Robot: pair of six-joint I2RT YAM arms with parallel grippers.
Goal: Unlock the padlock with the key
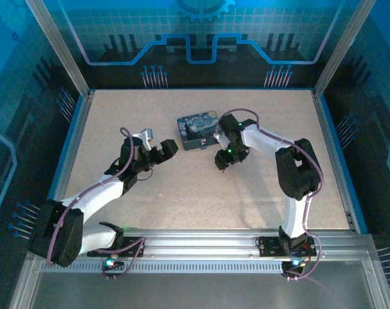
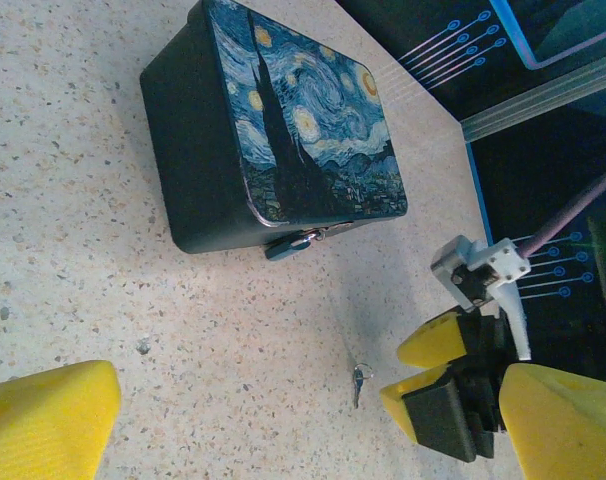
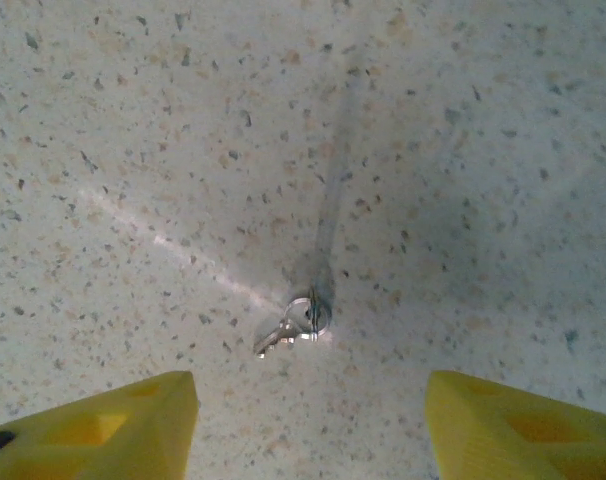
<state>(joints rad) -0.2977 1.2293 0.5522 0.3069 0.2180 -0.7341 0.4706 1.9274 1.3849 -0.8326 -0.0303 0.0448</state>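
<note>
1. One dark blue swirl-painted tin point(image 1: 197, 131) sits on the speckled surface point(image 1: 182, 193), at about 12 o'clock from the middle of the surface in the top view.
2. One padlock point(image 2: 297, 243) hangs at the tin's front clasp. In the left wrist view it is at the 6 o'clock edge of the painted lid, small and silvery with a dark end.
3. One key point(image 3: 292, 326) lies flat on the surface on a small ring. It is apart from the tin, at about 5 o'clock from the padlock in the left wrist view.
4. There are two pincers, each with two yellow-padded fingers.
5. The right pincer point(image 3: 313, 420) has its fingers spread wide. In its own view the key is just ahead of the gap at 12 o'clock and touches neither finger point(image 3: 123, 425).
6. The left pincer point(image 2: 308, 400) is also spread apart and grips nothing. In the top view it is at 8 o'clock from the tin and points towards it.
7. From the left wrist, the right pincer's tips are at 3 o'clock from the key and very near it.
</note>
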